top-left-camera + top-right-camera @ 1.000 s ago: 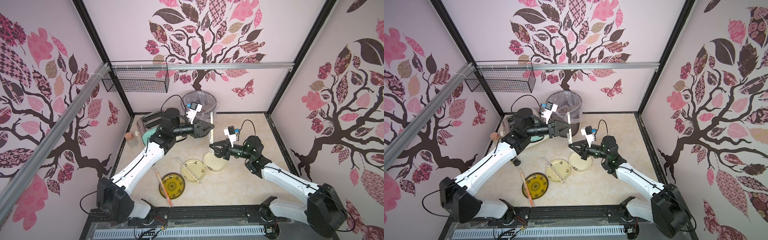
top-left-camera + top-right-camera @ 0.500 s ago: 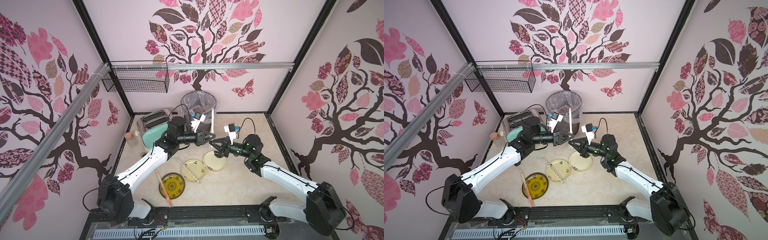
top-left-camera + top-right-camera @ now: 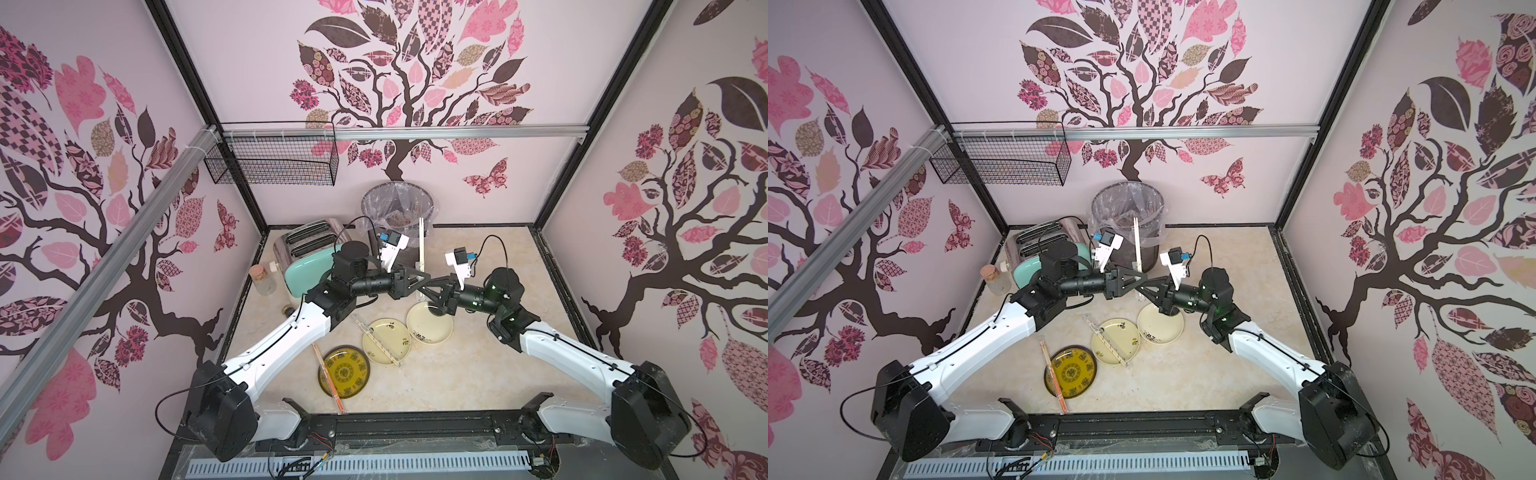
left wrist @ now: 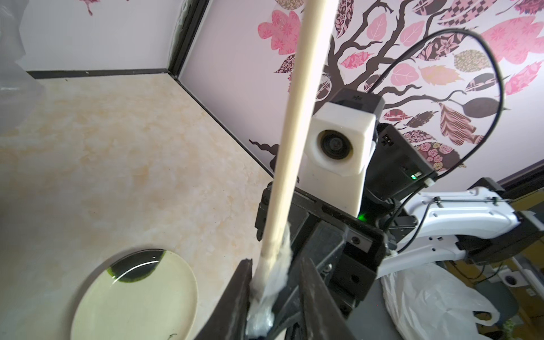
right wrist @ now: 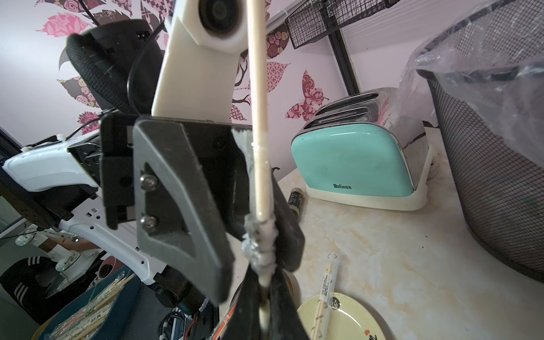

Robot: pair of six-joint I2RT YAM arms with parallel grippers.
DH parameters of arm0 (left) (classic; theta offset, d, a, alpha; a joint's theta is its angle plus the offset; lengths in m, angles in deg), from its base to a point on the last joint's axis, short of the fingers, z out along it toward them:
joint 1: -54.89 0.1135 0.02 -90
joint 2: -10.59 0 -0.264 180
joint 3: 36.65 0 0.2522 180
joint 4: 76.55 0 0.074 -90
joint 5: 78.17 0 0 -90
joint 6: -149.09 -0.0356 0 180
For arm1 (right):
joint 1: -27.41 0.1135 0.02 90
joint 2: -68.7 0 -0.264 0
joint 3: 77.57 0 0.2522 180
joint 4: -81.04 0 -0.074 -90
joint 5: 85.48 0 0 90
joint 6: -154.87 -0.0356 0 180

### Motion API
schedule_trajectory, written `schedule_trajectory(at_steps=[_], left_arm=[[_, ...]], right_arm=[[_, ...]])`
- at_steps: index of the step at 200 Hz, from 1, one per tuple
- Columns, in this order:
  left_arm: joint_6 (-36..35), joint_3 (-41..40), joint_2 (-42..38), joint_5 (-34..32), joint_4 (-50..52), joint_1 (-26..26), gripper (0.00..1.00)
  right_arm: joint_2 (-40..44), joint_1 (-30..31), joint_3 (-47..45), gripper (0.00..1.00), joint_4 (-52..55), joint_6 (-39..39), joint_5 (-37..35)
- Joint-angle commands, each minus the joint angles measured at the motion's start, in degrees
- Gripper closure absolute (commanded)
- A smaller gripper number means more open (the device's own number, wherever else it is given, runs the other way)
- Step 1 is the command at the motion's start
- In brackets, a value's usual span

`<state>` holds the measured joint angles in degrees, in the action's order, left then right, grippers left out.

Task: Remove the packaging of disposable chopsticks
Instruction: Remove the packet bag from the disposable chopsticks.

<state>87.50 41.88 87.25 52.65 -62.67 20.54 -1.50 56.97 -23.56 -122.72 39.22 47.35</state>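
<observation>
A bare pair of disposable chopsticks (image 3: 422,245) (image 3: 1137,245) stands upright over the middle of the table. My right gripper (image 5: 265,294) (image 3: 429,292) is shut on its lower end. A clear sleeve of packaging (image 5: 262,244) (image 4: 273,282) is bunched up just above that grip. My left gripper (image 4: 276,294) (image 3: 423,283) stands open around the bunched sleeve, one finger against it. Another pair in a clear sleeve (image 3: 376,340) (image 5: 326,282) lies across a cream plate (image 3: 395,353). A pair in an orange-red sleeve (image 3: 328,378) lies across the left part of a dark yellow plate (image 3: 353,382).
A second cream plate (image 3: 436,332) lies under the grippers. A mint toaster (image 3: 307,257) and a lined mesh bin (image 3: 399,208) stand at the back, a corked jar (image 3: 262,280) at the left. A wire basket (image 3: 274,164) hangs on the back rail.
My left gripper has come down from near the bin to the base of the upright chopsticks and its jaws have widened. The right arm has barely moved.
</observation>
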Motion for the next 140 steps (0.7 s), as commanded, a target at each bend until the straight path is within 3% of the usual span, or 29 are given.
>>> schedule_trajectory(at_steps=[1,29,52,119,140], left_arm=[[-1.8,5.5,-1.5,2.0,2.9,2.1,0.54],[-3.9,9.4,-1.3,2.6,5.9,4.4,0.42],[-5.5,11.7,-0.2,2.0,7.9,5.1,0.41],[-4.9,14.3,3.4,3.0,8.2,5.3,0.63],[-5.1,15.1,4.0,2.7,8.6,5.4,0.75]], right_arm=[[0.6,0.3,0.9,1.00,-0.1,1.4,0.2],[0.7,0.6,0.3,1.00,-0.3,1.4,1.5],[0.6,0.9,0.0,1.00,-0.6,1.4,2.5],[0.8,1.2,0.0,1.00,-0.7,1.5,5.0],[0.4,1.2,0.3,1.00,-0.8,1.5,5.4]])
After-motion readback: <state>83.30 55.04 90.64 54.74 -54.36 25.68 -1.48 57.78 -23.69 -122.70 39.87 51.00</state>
